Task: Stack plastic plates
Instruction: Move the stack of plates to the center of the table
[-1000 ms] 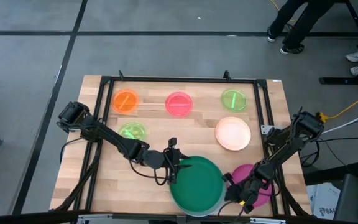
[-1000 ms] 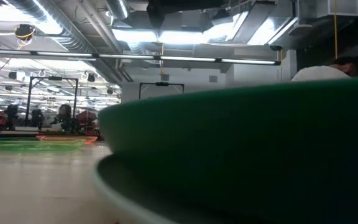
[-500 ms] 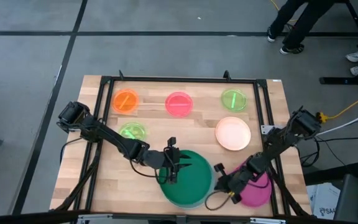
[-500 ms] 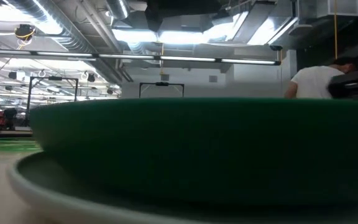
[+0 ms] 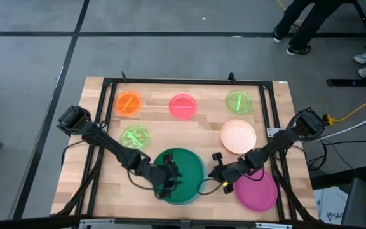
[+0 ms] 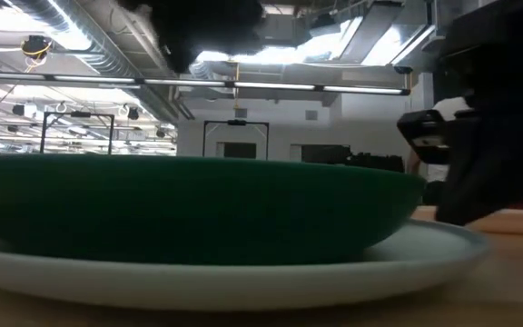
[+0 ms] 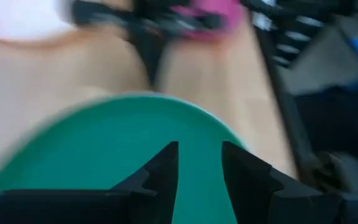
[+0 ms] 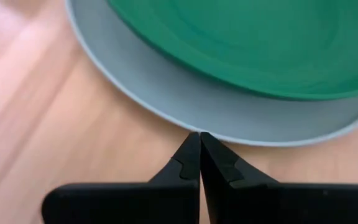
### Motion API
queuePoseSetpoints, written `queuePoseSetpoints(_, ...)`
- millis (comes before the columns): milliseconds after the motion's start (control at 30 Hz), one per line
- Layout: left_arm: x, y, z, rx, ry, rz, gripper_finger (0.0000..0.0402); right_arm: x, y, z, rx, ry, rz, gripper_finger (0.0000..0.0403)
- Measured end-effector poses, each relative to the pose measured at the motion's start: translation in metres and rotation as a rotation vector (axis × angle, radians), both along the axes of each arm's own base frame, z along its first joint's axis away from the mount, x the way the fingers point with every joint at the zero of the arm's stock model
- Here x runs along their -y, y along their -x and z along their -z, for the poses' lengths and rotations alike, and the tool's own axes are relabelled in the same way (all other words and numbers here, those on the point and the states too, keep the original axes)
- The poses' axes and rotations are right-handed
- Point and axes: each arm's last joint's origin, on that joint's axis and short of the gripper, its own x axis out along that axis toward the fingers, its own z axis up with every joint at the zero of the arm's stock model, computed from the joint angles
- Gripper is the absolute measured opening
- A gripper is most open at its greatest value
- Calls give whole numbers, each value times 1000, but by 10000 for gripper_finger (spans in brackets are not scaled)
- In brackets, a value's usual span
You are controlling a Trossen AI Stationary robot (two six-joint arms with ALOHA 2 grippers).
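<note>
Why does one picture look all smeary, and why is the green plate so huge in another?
The left wrist view is smeared: the dark green plate and the magenta plate have soft, streaky edges. In the low view the green plate sits right by the camera, so it fills the frame, atop the pale blue plate. The right wrist view is sharp, with the right gripper at the blue rim.

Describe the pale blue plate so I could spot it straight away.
Look at the near edge of the wooden table, between the two arms. There a big dark green plate lies on the pale blue plate, whose rim shows just beyond the right end effector. It alone has a plate stacked on it; the magenta plate beside it lies bare.
</note>
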Motion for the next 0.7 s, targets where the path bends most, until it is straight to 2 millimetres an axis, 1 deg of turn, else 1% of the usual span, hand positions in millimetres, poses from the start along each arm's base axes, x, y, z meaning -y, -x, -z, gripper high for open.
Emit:
queuePoseSetpoints(133, 29, 15, -2, -48, 171, 149, 116, 3, -2, 0, 15, 34, 18, 1)
queuePoseSetpoints(200, 43, 25, -1, -96, 234, 191, 116, 4, -2, 0, 21, 46, 24, 1)
queuePoseSetpoints(333, 62, 40, 21, -194, 206, 143, 116, 4, -2, 0, 27, 59, 37, 1)
queuePoseSetpoints(433, 72, 43, 38, -230, 196, 117, 116, 4, -1, 0, 20, 70, 31, 1)
queuePoseSetpoints(533, 77, 43, 54, -285, 211, 135, 116, 5, -1, 1, 16, 86, 22, 1)
queuePoseSetpoints(600, 80, 44, 60, -332, 236, 151, 116, 5, 0, 1, 11, 90, 20, 1)
queuePoseSetpoints(700, 81, 45, 65, -356, 247, 147, 116, 5, 0, 2, 8, 92, 20, 1)
